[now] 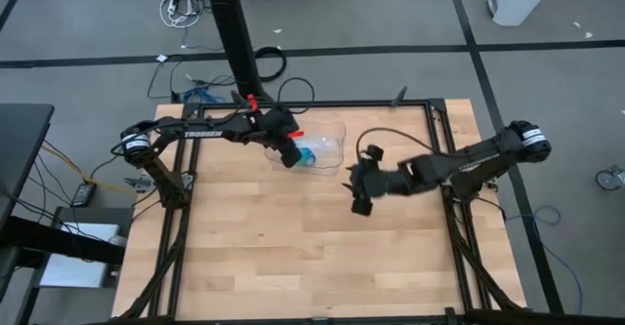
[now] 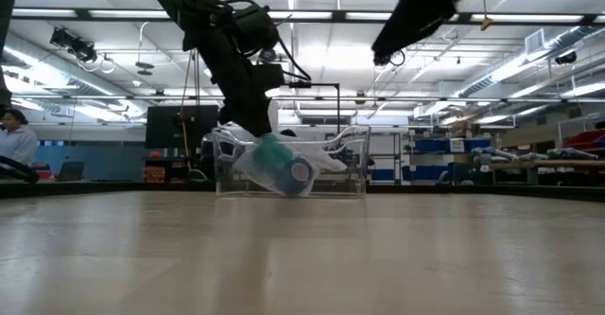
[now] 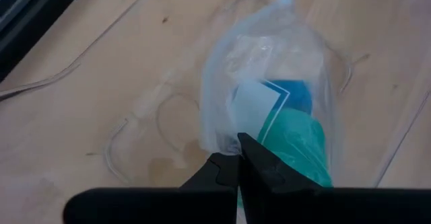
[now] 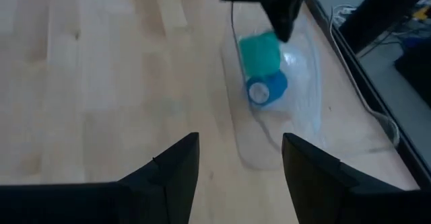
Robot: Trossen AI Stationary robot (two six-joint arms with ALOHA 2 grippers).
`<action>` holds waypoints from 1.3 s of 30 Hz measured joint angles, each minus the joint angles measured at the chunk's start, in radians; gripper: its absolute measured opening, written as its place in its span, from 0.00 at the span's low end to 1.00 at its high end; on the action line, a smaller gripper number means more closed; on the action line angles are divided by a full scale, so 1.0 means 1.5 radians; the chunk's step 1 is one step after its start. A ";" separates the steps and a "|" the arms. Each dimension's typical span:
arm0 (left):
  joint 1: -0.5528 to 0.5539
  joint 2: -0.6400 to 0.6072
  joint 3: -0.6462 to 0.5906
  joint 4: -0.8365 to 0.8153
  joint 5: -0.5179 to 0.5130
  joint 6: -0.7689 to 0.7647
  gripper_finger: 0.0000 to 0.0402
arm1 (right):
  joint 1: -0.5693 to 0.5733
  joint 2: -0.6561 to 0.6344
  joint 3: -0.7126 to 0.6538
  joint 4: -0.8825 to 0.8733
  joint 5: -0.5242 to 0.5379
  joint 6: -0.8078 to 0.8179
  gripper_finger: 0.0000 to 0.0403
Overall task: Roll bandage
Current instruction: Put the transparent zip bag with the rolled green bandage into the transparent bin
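Teal bandage [image 4: 260, 54], bagged in clear plastic [image 3: 269, 62], pinched by left gripper [image 3: 237, 158] over tray [image 1: 332, 142] near table's [image 1: 293, 247] far edge; right gripper [image 4: 239, 167] spread, hovering mid-table.

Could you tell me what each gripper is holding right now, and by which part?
The left gripper pinches the clear plastic bag containing the bandage, at its edge. The right gripper holds nothing.

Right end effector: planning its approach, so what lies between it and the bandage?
Bare wood, the clear tray's rim and the clear bag; the right wrist view shows them between the right end effector and bandage.
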 joint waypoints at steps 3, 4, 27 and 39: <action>0.000 0.000 0.000 -0.005 0.000 0.032 0.02 | -0.057 0.000 0.000 0.030 -0.055 -0.031 0.49; 0.000 0.000 0.000 -0.004 -0.001 0.038 0.02 | -0.074 0.000 0.000 0.037 -0.070 -0.036 0.49; 0.003 0.000 0.000 0.016 -0.101 0.200 0.41 | -0.180 0.000 0.000 0.102 -0.187 -0.138 0.49; 0.004 0.000 0.000 0.040 -0.086 0.404 0.42 | -0.211 0.000 0.000 0.104 -0.204 -0.165 0.49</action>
